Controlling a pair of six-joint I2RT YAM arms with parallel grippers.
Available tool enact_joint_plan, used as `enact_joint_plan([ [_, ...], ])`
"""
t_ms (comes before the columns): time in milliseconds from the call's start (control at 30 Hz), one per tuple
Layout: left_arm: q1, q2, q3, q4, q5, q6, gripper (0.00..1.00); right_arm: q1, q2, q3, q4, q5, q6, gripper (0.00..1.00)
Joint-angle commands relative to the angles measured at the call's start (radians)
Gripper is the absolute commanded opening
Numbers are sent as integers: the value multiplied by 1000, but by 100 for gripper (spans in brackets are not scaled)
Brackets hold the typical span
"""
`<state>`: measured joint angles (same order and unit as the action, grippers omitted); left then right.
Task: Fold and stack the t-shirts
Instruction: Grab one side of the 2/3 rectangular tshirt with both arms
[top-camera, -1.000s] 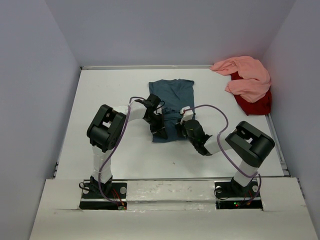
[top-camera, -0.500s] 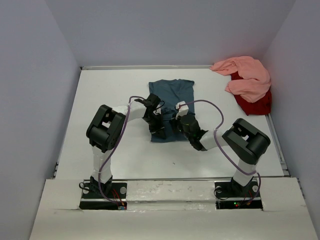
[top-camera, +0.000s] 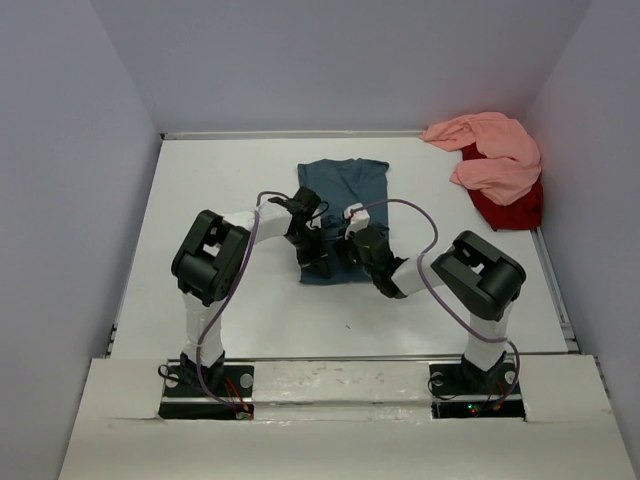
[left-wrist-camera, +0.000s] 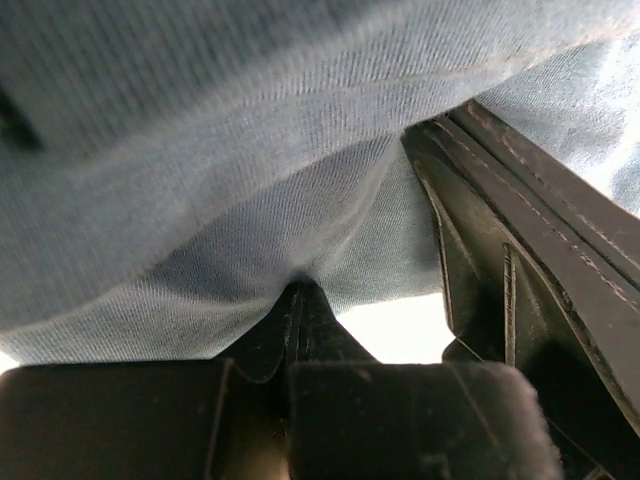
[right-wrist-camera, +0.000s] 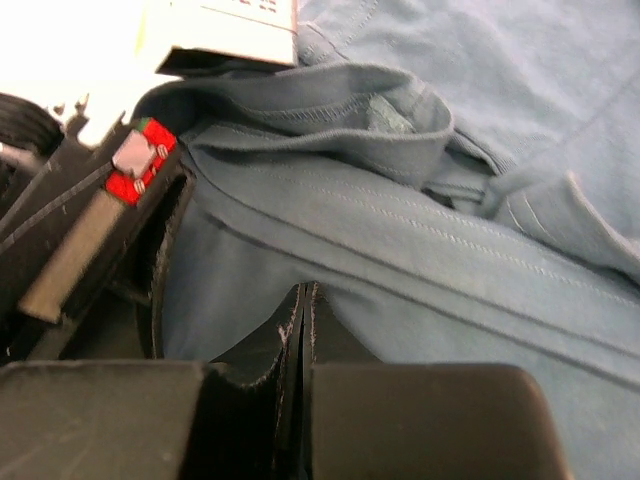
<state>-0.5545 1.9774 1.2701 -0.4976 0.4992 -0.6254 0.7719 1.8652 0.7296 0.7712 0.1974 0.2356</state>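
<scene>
1. A white table (top-camera: 220, 180) sits between pale walls (top-camera: 80, 150). In the far right corner the pink shirt (top-camera: 495, 150) lies crumpled, partly over the red shirt (top-camera: 512, 208) — both well apart from the arms.
2. The grippers crowd each other. In the left wrist view, the right gripper (right-wrist-camera: 304, 292) shows as a black body filling the right side. In the right wrist view, the left gripper (left-wrist-camera: 300, 292) blocks the left side.
3. Count: three shirts, one of each colour, and two grippers.
4. The teal-blue shirt (top-camera: 345, 185) lies mid-table. Its far part is flat and its near edge is bunched into folds under both grippers.
5. Left gripper: fingertips pressed together, with teal cloth pinched between them.
6. Right gripper: fingertips likewise closed — a fold of the same shirt is caught at the tips.
</scene>
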Motion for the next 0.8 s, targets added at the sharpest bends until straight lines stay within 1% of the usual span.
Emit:
enact_joint_plan([
  [0,5,-28,-29,-61,-97,41,0,-2,22,65,45,-15,-1,0],
  [367,7,-29,-31,-61,-96,44,0,-2,46,114,25,-18,-28,0],
  [767,7,-60,-51,-78,-106,46,0,-2,156,168,60,3,-59,0],
])
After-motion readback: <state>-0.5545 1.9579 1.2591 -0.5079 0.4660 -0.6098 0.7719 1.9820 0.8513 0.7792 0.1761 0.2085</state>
